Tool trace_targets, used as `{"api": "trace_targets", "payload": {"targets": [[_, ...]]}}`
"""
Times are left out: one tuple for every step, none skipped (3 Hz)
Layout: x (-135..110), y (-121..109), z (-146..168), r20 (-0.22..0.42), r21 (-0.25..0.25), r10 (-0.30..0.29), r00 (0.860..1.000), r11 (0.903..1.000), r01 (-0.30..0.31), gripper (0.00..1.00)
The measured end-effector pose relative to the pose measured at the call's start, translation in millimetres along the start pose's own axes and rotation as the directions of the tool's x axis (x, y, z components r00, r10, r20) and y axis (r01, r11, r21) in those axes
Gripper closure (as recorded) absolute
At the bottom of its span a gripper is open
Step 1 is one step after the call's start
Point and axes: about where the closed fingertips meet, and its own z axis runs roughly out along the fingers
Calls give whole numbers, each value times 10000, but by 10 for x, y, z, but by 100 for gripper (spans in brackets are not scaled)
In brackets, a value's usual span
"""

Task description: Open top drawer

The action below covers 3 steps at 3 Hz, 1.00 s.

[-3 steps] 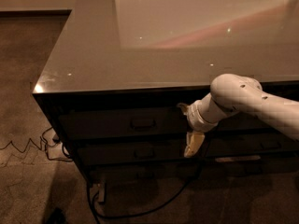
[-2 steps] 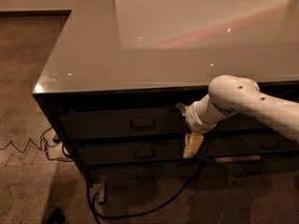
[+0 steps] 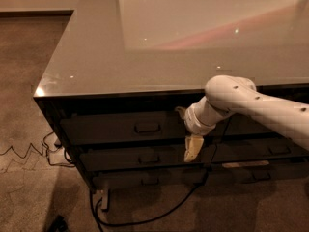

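The top drawer [image 3: 111, 128] is the highest dark front in the left column of the cabinet, under the glossy grey top. It looks closed; its inner floor is hidden. Its small metal loop handle [image 3: 147, 127] sits at the middle of the front. My gripper [image 3: 187, 130] comes in on the white arm [image 3: 260, 110] from the right and hangs in front of the drawer fronts, just right of the handle and apart from it. One cream finger [image 3: 193, 149] points down over the second drawer, and the other tip [image 3: 180, 111] shows higher up. The gripper looks open and empty.
Two more dark drawer fronts [image 3: 145, 158] with like handles lie below, and another column of drawers [image 3: 270, 149] stands at the right. Black cables [image 3: 145, 219] and a thin wire [image 3: 24, 151] lie on the carpet by the cabinet's left front corner.
The gripper has shifted slightly to the left along the drawer fronts, toward the handle. The drawer has not moved.
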Motion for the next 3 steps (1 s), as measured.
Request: {"api": "trace_targets", "payload": {"targets": [[-39, -52, 89, -158, -240, -206, 9997, 9995, 202, 0], [-15, 64, 81, -447, -344, -211, 9988, 9992, 196, 19], [-16, 143, 19, -509, -314, -90, 9987, 9995, 74, 42]]}}
